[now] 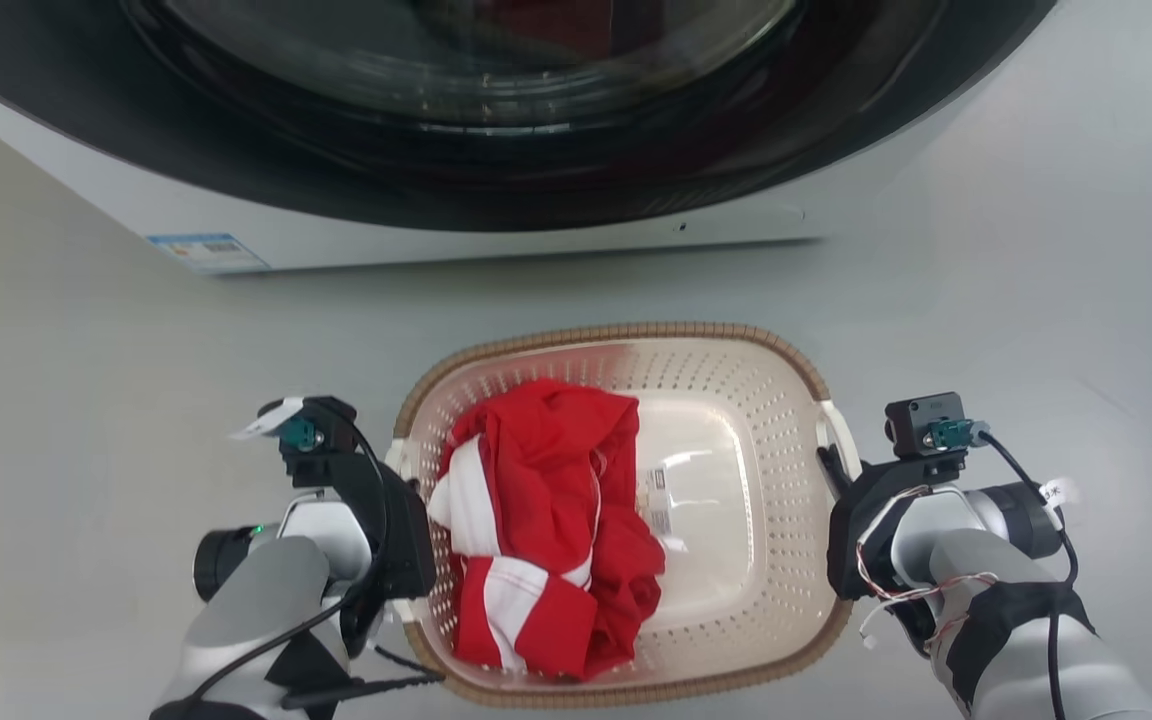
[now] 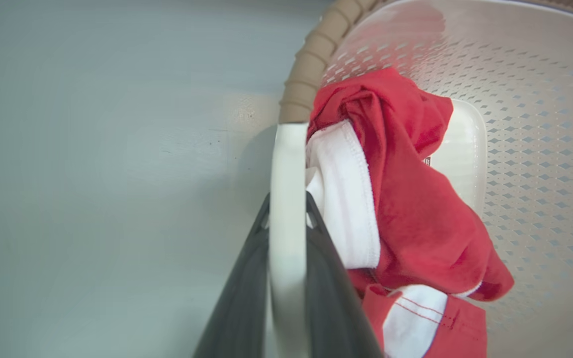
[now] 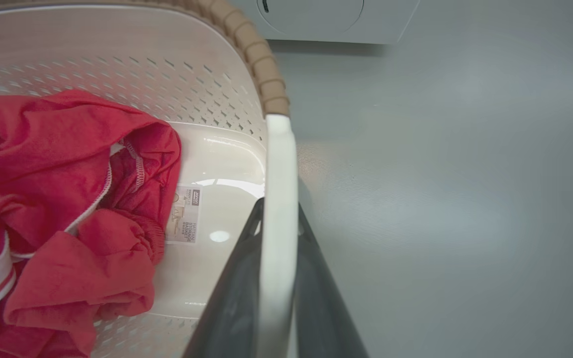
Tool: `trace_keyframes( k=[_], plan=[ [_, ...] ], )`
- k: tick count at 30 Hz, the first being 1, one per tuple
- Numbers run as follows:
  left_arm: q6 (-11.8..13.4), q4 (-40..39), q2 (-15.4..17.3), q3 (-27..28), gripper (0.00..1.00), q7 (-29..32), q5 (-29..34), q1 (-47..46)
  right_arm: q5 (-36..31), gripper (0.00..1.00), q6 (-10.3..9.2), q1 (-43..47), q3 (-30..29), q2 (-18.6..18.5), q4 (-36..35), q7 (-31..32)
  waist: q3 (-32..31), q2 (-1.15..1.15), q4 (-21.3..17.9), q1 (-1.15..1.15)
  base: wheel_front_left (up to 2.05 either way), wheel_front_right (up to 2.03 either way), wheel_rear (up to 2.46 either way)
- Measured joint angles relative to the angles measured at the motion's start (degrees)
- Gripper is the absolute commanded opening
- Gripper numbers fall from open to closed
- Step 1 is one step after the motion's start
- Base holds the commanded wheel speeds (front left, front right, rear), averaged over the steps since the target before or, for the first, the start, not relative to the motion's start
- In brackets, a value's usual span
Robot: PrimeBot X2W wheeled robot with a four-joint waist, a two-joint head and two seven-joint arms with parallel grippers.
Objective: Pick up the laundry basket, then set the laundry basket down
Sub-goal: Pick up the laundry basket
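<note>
My left gripper point(image 2: 288, 219) is pinched shut on the left handle point(image 2: 286, 149), and my right gripper point(image 3: 279, 214) is doing the same on the right handle point(image 3: 279, 154). The laundry basket point(image 1: 636, 333) is between them, just in front of the washing machine point(image 1: 496, 215). The red clothes point(image 1: 546, 500) are bunched toward my left arm, so I want both arms moving together and level, grips firm, or that end dips.

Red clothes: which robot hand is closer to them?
Left. The left gripper clamps the left handle right beside the red clothes; the right gripper clamps the right handle, across the basket floor.
</note>
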Motion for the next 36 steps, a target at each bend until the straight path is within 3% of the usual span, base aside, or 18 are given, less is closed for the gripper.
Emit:
trace_keyframes(
  k=[36],
  plan=[
    [1.03, 0.33, 1.12, -8.0, 0.0, 15.05, -10.98, 11.33, 10.49, 0.0, -0.01, 14.22, 8.43, 0.23, -2.58, 13.14, -23.85, 0.0, -1.65, 0.0, 0.0, 0.0, 0.0]
  ],
)
